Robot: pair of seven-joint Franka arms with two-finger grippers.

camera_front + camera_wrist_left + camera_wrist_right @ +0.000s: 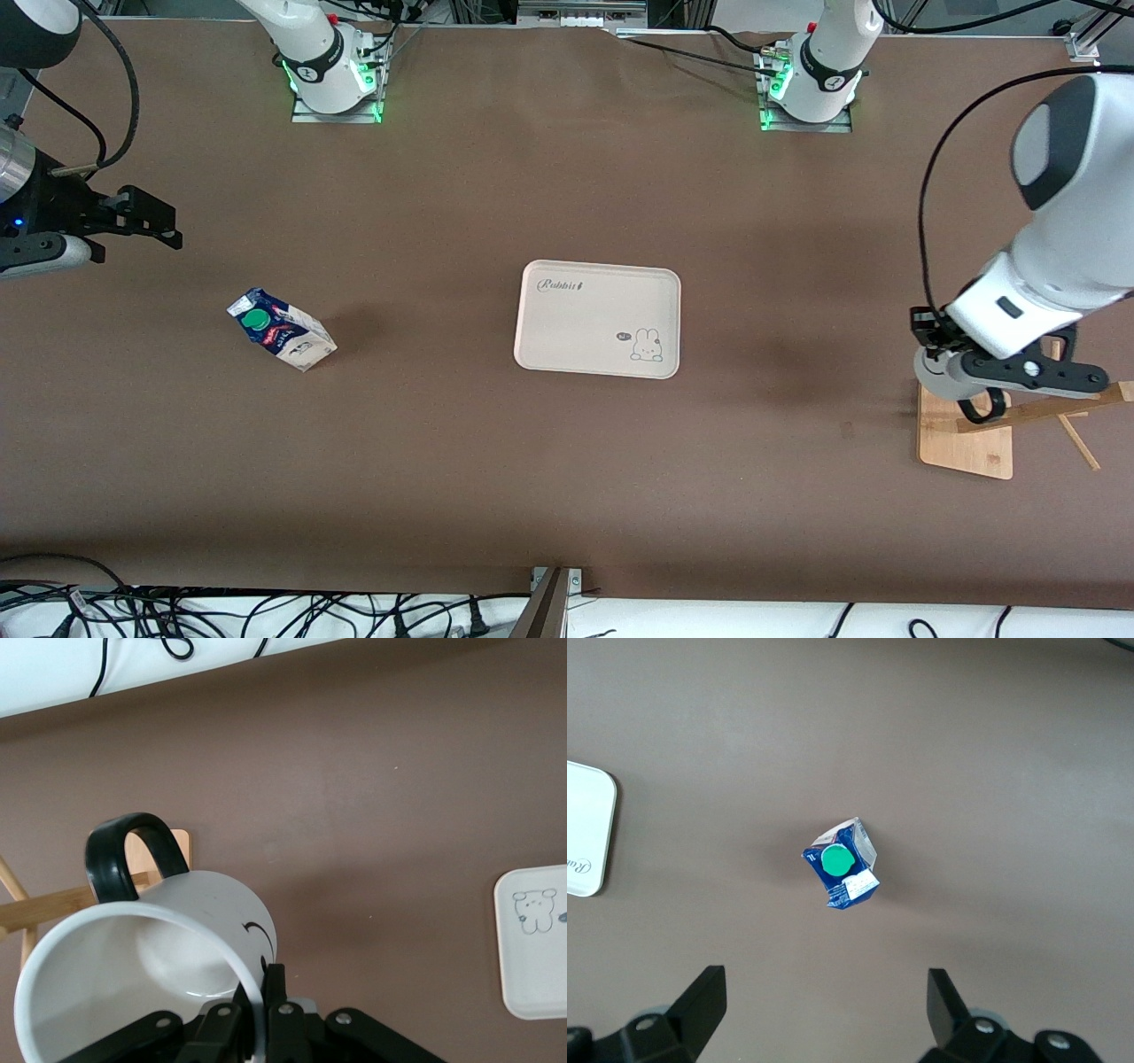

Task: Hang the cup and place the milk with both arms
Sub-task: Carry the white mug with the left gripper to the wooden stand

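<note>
My left gripper [961, 368] is shut on the rim of the white cup [939, 379], holding it tilted over the wooden rack [966, 439] at the left arm's end of the table. In the left wrist view the fingers [276, 992] pinch the cup's wall [190, 912]. Its black handle [124, 855] is still short of the rack's pegs. The milk [282, 330] stands on the table toward the right arm's end. My right gripper [164, 221] hangs open and empty, with the milk [840, 865] below it, a little off centre between the fingers [704, 1001].
A cream tray [598, 319] with a rabbit print lies in the middle of the table; its edge shows in the left wrist view [536, 939] and a corner in the right wrist view [585, 828]. The rack's slanting pegs [1063, 408] stick out toward the table's end.
</note>
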